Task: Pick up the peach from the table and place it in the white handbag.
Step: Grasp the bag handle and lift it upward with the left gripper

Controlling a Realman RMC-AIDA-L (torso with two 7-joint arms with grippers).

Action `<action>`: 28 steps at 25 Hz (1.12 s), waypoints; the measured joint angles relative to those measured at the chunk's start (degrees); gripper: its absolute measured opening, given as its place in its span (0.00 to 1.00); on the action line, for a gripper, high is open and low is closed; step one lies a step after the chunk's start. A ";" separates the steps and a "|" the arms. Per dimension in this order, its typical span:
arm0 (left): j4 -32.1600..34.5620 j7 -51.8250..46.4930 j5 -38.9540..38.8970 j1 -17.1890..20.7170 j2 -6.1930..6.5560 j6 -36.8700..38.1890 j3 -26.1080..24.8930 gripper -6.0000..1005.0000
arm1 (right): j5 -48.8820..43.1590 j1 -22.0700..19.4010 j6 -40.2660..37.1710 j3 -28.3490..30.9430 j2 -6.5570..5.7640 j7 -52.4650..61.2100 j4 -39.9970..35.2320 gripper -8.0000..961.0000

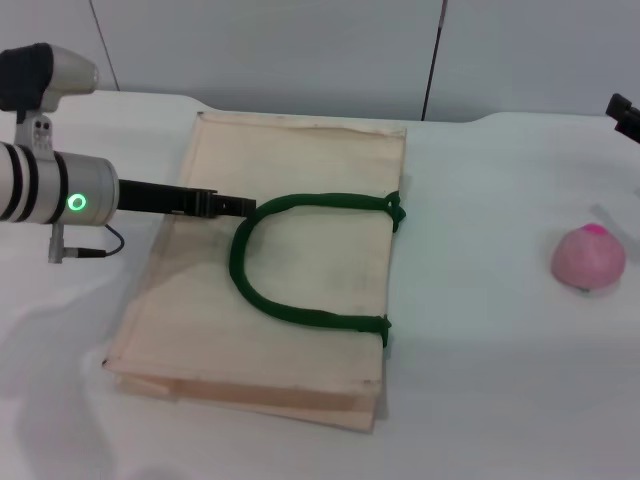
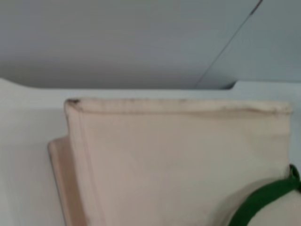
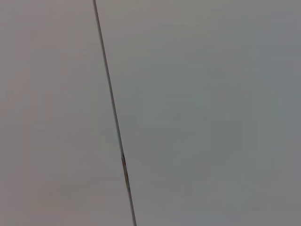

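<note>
The peach, pale pink with a magenta tip, sits on the white table at the far right. The white handbag lies flat in the middle, its dark-green rope handle looped on top. My left gripper reaches in from the left over the bag, its tip at the bend of the handle. The left wrist view shows the bag's fabric and a piece of green handle. My right gripper shows only as a dark part at the right edge, above and behind the peach.
A grey wall with vertical seams stands behind the table. The right wrist view shows only that wall and one seam. A small clear item lies just behind the peach.
</note>
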 joint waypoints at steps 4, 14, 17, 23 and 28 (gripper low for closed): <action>0.05 -0.50 2.22 -0.69 -0.22 -0.50 0.00 0.65 | -0.02 0.02 0.02 0.00 0.00 0.02 0.00 0.83; 0.72 -0.60 7.54 -2.95 -0.87 -0.82 0.00 0.65 | -0.04 0.12 0.03 0.00 0.04 0.06 0.00 0.83; 0.75 -1.04 8.60 -3.26 -0.88 -1.01 -0.01 0.65 | -0.04 0.12 0.03 0.00 0.06 0.08 0.00 0.83; 0.76 -1.94 11.06 -3.98 -0.82 -1.47 0.00 0.65 | 0.23 0.11 0.03 0.00 0.09 0.08 0.00 0.83; 0.76 -1.58 11.70 -4.83 -0.84 -2.13 0.00 0.64 | 0.26 0.11 0.03 0.00 0.09 0.08 0.00 0.83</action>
